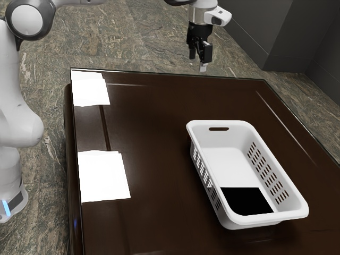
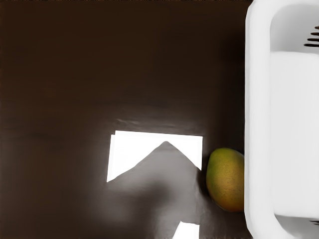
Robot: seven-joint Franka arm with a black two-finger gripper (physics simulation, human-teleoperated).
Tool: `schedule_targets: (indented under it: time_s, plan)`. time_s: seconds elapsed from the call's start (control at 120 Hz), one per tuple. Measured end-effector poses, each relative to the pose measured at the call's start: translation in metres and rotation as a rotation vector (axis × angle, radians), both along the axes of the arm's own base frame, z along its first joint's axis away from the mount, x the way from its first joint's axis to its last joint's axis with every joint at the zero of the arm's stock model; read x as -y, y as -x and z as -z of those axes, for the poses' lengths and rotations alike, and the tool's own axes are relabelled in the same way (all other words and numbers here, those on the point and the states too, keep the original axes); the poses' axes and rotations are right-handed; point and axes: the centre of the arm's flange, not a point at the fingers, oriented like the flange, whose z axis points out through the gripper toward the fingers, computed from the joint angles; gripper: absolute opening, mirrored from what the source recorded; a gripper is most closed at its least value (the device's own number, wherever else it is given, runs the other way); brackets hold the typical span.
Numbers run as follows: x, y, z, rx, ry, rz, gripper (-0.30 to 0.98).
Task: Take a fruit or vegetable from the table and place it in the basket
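Lying below the spread jaws, mango (image 2: 226, 180) (green going orange), beside white basket (image 2: 257, 124)

The arm housing (image 1: 18, 119) is smooth, rounded and glossy white; its upper joint carries a pale circular cap (image 1: 26, 19) within a dark grey ring. The base (image 1: 10, 172) bears a dark grey panel and a light-blue luminous strip (image 1: 6, 207). The wrist (image 1: 200, 17) combines white and silver-grey sections above a black, angular, two-finger claw (image 1: 197, 65) with pale tips.
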Motion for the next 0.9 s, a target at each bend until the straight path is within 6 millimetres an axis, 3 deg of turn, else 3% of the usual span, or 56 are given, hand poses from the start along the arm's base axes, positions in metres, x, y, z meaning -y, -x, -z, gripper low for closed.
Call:
schedule_targets:
  time_s: [0.117,0.167,0.233,0.283,0.367,0.4,0.442,0.475,0.533,0.567,0.617,0.658,0.725,0.817,0.9]
  plan:
    - [-0.002,0.000,0.001,-0.001,0.004,-0.002,0.69]
    - [-0.040,-0.004,0.011,0.000,0.100,-0.031,0.69]
    - [-0.048,-0.006,0.013,0.007,0.133,0.008,0.69]
    - [-0.031,-0.012,0.042,-0.018,0.137,0.100,0.69]
    - [-0.002,-0.013,0.141,-0.052,0.167,0.268,0.69]
    - [-0.006,-0.007,0.170,-0.030,0.172,0.313,0.69]
    - [-0.024,-0.003,0.186,0.031,0.180,0.350,0.69]
    - [-0.033,-0.003,0.187,0.102,0.195,0.397,0.68]
    - [-0.028,-0.003,0.154,0.280,0.141,0.572,0.68]
    - [-0.036,0.001,0.149,0.356,0.108,0.649,0.69]
    - [-0.053,0.007,0.153,0.420,0.032,0.735,0.69]
    - [-0.075,0.007,0.169,0.437,-0.026,0.783,0.69]
    - [-0.091,0.004,0.197,0.481,-0.076,0.890,0.69]
    - [-0.086,-0.004,0.212,0.549,-0.150,1.057,0.69]
    - [-0.057,-0.014,0.206,0.654,-0.198,1.225,0.69]
